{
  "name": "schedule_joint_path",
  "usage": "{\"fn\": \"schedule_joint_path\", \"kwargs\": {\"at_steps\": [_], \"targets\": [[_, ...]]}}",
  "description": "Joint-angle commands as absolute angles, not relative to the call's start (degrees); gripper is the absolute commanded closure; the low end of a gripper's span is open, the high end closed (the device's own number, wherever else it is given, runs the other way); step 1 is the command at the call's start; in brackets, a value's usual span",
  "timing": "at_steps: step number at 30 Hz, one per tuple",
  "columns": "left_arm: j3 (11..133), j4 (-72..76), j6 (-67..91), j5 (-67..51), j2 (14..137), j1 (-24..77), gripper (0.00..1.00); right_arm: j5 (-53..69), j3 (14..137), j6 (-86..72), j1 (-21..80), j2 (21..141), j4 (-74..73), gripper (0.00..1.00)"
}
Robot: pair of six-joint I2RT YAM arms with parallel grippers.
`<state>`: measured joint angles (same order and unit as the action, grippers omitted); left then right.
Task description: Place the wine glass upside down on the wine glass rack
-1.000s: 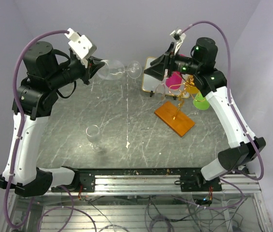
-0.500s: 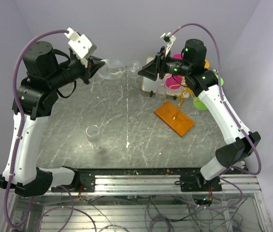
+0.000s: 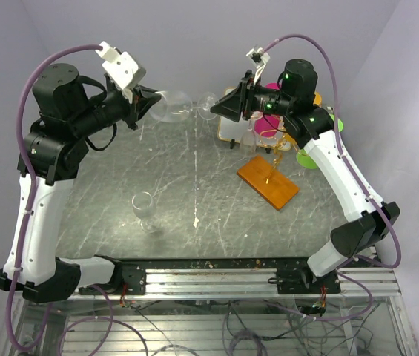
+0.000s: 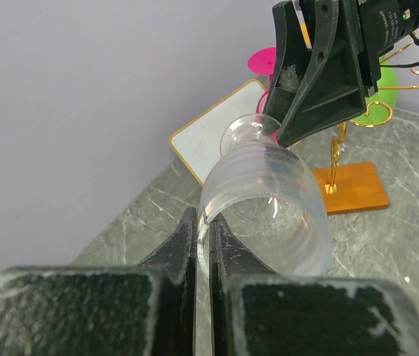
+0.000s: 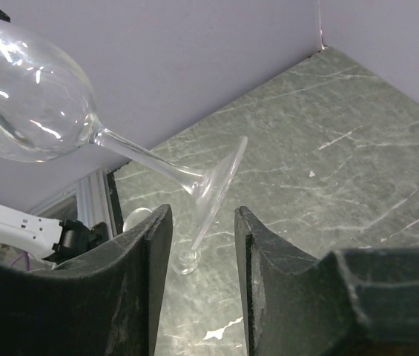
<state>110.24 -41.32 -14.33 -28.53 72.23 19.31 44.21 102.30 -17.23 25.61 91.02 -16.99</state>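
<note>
The wine glass (image 3: 173, 106) is being held sideways above the worktop (image 3: 194, 194), its rim pinched by the left hand (image 3: 148, 104). Its foot is being straddled, ungripped, by the parted right hand (image 3: 222, 108). Inverting and hanging on the nearby wine glass rack (image 3: 268, 182) are judged outstanding.

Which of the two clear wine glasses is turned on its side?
The wine glass gripped at its rim by the left end effector, stem horizontal. The other clear glass stands upright on the table.

Plain lilac walls (image 3: 194, 37) enclose a grey table (image 3: 194, 170) (white-veined).
</note>
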Motion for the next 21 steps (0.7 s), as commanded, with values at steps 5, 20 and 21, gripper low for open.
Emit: {"fn": "schedule_joint_path", "kwargs": {"at_steps": [5, 20, 21], "targets": [[110.7, -36.1, -12.5, -31.1, 70.9, 18.7, 0.93, 45.2, 101.7, -19.3, 25.8, 90.9, -14.7, 0.67], [108.6, -36.2, -13.8, -31.9, 69.8, 18.3, 0.9, 41.7, 103.2, -18.0, 25.1, 90.6, -16.4, 1.0], [108.3, -36.0, -13.4, -31.9, 69.5, 18.2, 0.88, 41.6, 103.3, -17.9, 24.8, 90.4, -16.6, 1.0]]}}
